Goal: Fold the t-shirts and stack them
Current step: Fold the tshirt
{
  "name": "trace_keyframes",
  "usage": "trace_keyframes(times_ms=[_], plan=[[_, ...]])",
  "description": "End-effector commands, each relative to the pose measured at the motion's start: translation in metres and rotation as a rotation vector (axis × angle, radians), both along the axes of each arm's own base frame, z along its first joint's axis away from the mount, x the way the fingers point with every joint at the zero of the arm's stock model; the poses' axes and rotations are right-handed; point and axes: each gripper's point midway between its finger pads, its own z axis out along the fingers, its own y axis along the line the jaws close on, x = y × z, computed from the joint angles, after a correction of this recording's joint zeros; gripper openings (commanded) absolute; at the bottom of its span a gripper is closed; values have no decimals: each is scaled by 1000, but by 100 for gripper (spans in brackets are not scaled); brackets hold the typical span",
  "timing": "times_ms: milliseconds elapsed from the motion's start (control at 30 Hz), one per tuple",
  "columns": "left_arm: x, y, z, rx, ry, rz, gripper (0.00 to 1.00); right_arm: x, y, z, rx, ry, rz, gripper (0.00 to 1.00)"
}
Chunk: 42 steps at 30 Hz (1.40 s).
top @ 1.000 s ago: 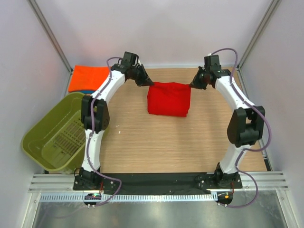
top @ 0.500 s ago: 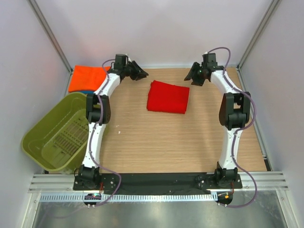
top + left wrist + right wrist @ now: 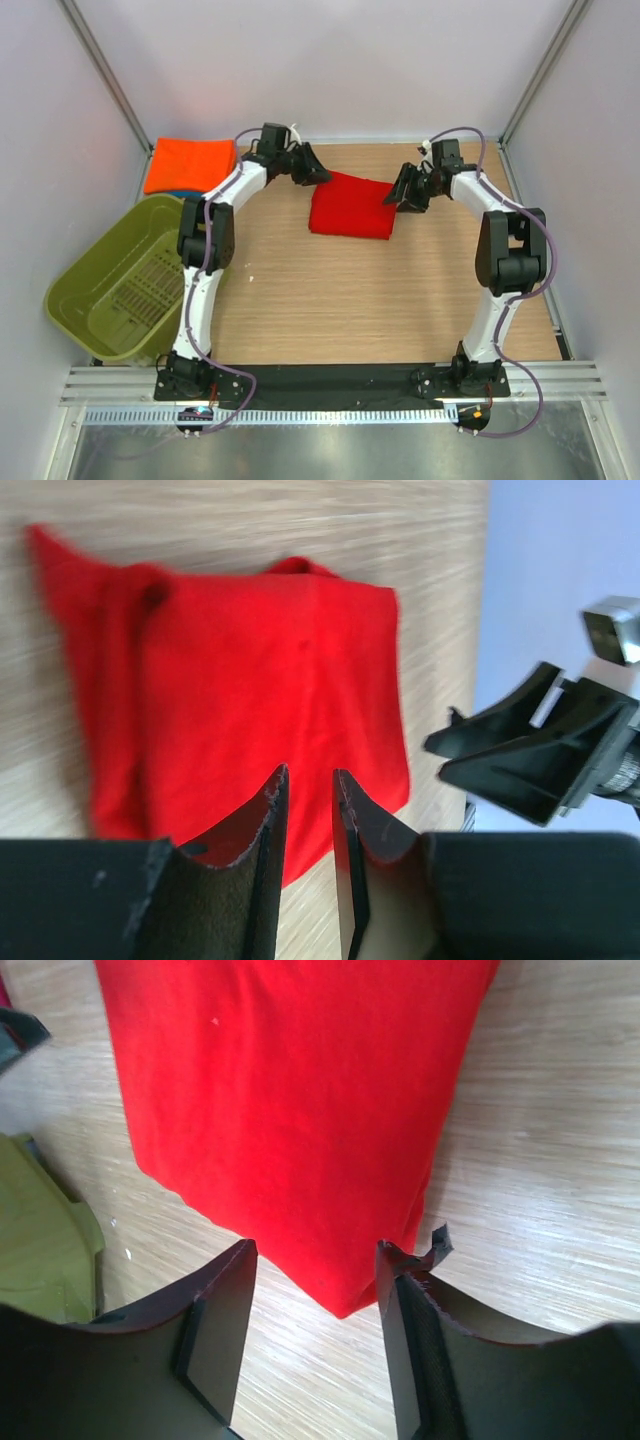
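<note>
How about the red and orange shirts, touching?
Apart. The top view shows the left arm and bare table between the red shirt and the orange shirt.

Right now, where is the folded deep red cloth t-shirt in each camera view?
Top external: the deep red cloth t-shirt lies at the far centre.
Left wrist: the t-shirt fills the middle.
Right wrist: the t-shirt fills the upper centre, one corner pointing down.
Shared landmark: the light wooden tabletop beneath it.
</note>
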Motion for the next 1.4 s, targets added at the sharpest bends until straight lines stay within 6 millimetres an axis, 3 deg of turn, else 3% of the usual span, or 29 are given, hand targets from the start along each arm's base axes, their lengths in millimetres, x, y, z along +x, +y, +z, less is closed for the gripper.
trace_keyframes(times_ms=[0,33,100,200,233,300,333,433,467,600,833,967,1100,1267,1367], plan=[[12,-23,12,-68,-76,-79,25,1,4,17,14,-60,24,58],[19,-27,23,-86,-99,-74,24,4,-2,13,-20,-53,-3,59],[27,-28,9,-82,-86,-62,24,14,-14,11,-47,-52,-54,59],[44,-22,4,-70,-107,-16,25,37,-23,17,-20,-98,-103,59],[48,-20,-10,-65,-88,-7,26,43,-25,5,-18,-79,-113,59],[55,-19,-10,-84,-85,5,25,57,-25,7,2,-93,-112,59],[58,-15,-18,-85,-74,11,25,61,-25,-9,8,-63,-109,59],[63,-8,-22,-74,-79,28,25,79,-20,-11,41,-90,-88,60],[66,-5,-23,-70,-83,37,25,83,-19,-21,42,-82,-82,61],[71,7,-23,-68,-91,47,25,105,-18,-19,52,-152,-71,62],[75,24,-27,-27,-123,51,29,124,-13,-31,67,-224,-12,61],[76,29,-35,-18,-130,39,29,131,-13,-39,60,-249,0,49],[76,28,-35,-18,-142,27,29,141,-12,-36,69,-303,6,18],[76,22,-23,-57,-203,-30,34,145,-11,-16,77,-396,4,6],[75,20,-21,-58,-247,-67,38,152,-7,-6,102,-447,17,5]])
